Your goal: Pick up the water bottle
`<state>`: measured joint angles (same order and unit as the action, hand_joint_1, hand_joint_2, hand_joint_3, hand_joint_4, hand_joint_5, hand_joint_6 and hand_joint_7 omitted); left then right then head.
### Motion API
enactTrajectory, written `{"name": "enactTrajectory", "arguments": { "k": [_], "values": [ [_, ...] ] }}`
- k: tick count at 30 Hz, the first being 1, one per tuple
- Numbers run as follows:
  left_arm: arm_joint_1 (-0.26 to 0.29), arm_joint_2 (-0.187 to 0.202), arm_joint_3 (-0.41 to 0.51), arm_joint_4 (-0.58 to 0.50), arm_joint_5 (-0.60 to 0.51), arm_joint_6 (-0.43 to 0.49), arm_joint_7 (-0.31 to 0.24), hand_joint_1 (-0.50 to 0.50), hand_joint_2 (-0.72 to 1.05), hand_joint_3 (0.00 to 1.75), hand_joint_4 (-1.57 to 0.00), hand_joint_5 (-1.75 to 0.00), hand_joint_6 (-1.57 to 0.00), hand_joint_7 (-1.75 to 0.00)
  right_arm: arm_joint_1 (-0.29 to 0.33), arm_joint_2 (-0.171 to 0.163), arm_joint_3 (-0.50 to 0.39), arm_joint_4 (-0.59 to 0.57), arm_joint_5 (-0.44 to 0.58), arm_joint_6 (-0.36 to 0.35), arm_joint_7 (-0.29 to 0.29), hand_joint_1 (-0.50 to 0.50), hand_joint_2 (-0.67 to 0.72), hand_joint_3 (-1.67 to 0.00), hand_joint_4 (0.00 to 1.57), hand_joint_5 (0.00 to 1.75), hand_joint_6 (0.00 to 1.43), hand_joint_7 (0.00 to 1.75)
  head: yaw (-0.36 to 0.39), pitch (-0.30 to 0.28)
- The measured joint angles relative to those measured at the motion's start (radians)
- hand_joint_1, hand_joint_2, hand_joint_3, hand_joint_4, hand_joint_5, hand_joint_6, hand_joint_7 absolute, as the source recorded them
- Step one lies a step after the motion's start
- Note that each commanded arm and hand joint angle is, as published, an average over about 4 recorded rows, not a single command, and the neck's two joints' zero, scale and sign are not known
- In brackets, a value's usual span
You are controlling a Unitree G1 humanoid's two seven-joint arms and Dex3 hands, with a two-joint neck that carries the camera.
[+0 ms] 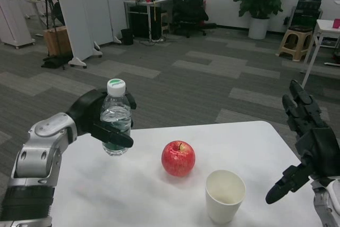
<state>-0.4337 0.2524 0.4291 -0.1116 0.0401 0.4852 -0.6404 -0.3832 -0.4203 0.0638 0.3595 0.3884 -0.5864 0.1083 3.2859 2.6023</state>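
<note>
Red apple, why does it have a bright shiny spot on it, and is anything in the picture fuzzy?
Head view: room light glints off the shiny red apple, leaving a pale patch on its top; a soft shadow lies under it on the white table. Head view: the clear plastic water bottle in the left hand looks sharp; the far office chair looks slightly soft.

Single head view, facing forward, down over white table [133, 195]

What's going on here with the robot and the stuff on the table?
The robot's left hand grips a clear plastic water bottle with a white cap, upright and apparently lifted off the white table. The right hand hangs open at the table's right edge, holding nothing. A red apple and a white paper cup stand untouched on the table.
</note>
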Motion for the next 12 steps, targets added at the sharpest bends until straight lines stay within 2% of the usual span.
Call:
{"name": "enactTrajectory", "arguments": {
  "k": [7,12],
  "values": [
    [-0.007,-0.001,0.000,0.050,0.000,-0.020,0.000,0.39,0.52,0.00,-1.31,-1.75,-1.31,-1.68,-0.023,0.016,0.015,-0.003,-0.019,0.089,0.095,-0.42,0.41,0.00,0.00,0.00,0.00,0.00,-0.005,-0.018],
    [-0.025,-0.001,0.000,0.082,0.000,-0.041,0.000,0.39,0.52,0.00,-1.31,-1.75,-1.31,-1.68,-0.032,0.023,0.026,-0.004,-0.030,0.124,0.131,-0.42,0.41,0.00,0.00,0.00,0.00,0.00,-0.008,-0.030]
  ]
}}
